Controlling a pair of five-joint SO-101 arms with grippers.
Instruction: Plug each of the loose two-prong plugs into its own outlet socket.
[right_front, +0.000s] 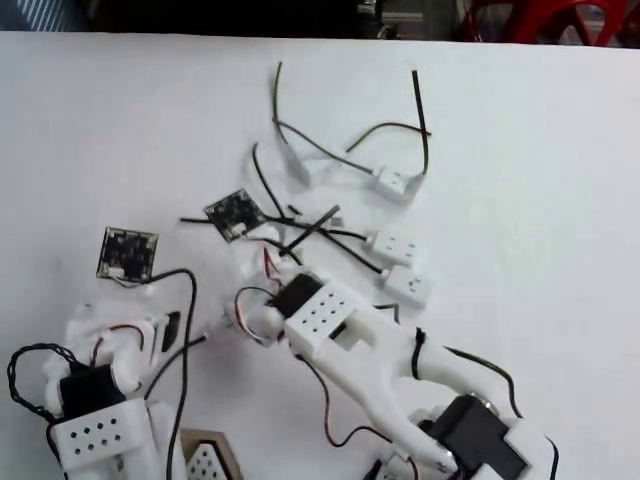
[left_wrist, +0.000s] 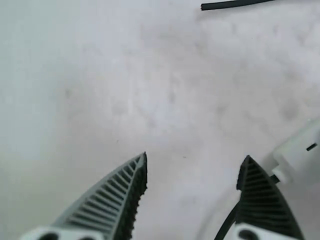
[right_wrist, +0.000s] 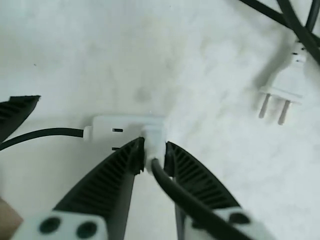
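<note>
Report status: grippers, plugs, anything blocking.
Right gripper shut on white plug at end of outlet socket; seating unclear. Left gripper open, empty. Second plug loose nearby, prongs bare. No obstruction seen.

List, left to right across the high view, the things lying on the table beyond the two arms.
black-and-white square board → second square board → column of white outlet sockets, which sit too nearly one above another to order. The black cables sprawl across the middle, so they are left out.

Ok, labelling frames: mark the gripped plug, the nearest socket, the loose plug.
gripped plug (right_wrist: 154, 142), right wrist view, white body.
socket (right_wrist: 107, 135), right wrist view, slotted face.
loose plug (right_wrist: 289, 82), right wrist view, white body.
</note>
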